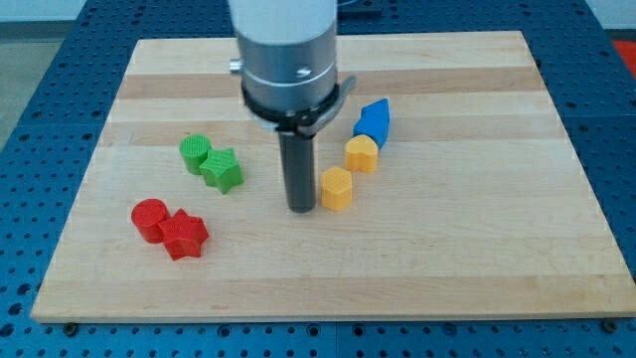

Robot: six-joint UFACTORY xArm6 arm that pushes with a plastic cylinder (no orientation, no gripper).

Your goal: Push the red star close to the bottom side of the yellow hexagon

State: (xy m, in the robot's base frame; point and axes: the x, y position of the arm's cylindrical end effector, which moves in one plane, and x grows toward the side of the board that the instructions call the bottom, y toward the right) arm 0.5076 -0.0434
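Down at the view's lower left: red star on the wooden board, touching a red cylinder on its left. Well apart from the yellow hexagon, near the board's middle. My tip just beside the hexagon's left face, contact hard to tell; no jaws on the rod, so nothing released or clenched. Up and right of the hexagon, a second yellow block, then a blue block touching it. Left of the rod, green star against a green cylinder.
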